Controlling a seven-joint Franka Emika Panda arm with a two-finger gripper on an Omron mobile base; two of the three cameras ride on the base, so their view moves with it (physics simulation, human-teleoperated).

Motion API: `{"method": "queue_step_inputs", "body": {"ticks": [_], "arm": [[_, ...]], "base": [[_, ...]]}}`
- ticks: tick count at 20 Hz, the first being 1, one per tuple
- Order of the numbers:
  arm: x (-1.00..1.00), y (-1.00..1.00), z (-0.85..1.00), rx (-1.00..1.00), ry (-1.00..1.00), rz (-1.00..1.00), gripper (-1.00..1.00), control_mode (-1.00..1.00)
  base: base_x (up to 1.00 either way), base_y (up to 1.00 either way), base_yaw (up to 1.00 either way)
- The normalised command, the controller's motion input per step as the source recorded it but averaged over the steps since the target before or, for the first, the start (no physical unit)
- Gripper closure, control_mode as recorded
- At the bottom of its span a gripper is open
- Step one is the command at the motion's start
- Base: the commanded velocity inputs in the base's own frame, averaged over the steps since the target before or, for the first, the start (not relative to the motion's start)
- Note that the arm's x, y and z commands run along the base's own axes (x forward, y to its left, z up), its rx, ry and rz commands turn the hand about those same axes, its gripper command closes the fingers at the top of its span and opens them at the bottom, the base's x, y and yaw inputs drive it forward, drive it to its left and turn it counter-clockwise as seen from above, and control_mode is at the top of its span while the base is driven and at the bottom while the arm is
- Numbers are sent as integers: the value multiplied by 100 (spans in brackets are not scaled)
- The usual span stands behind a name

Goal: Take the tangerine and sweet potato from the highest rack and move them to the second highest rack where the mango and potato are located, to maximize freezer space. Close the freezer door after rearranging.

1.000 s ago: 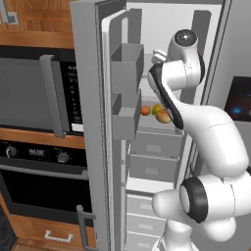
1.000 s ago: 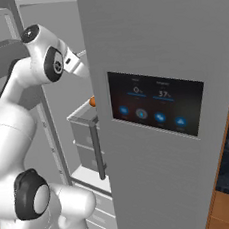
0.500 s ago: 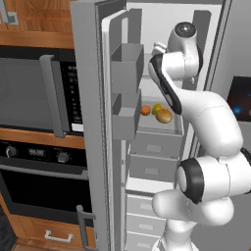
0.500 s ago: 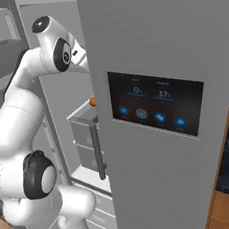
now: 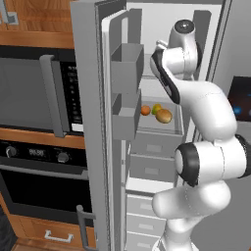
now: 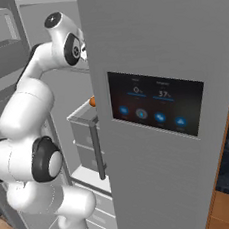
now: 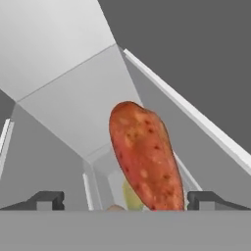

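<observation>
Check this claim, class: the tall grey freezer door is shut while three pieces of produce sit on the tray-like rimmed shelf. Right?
Not quite. The tall grey freezer door stands open, as the left base view shows. The rest holds: three pieces of produce sit on the tray-like rimmed shelf.

Matt speckled red skin on the sweet potato (image 7: 144, 157) (freezer (image 5: 162, 59) walls smooth white).

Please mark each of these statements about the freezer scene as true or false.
1. The tall grey freezer door with box-shaped bins stands open. True.
2. The gripper is shut on the reddish spotted sweet potato. False: its finger tips stand wide apart on either side, not touching.
3. The small round red-orange tangerine lies on the tray-rimmed shelf beside the yellow-green oval mango. True.
4. The dark microwave is open. False: it is shut.
</observation>
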Motion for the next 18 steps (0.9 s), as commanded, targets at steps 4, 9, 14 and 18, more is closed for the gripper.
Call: {"method": "queue_step_inputs", "body": {"ticks": [4,9,14,18], "arm": [[40,-19,-11,0,21,0,-100,-100],[40,-20,-6,0,15,0,-100,-100],[26,-23,-16,0,0,0,-100,-100],[1,-21,-42,0,0,0,-100,-100]], "base": [[0,0,0],[0,0,0],[0,0,0],[0,0,0]]}}
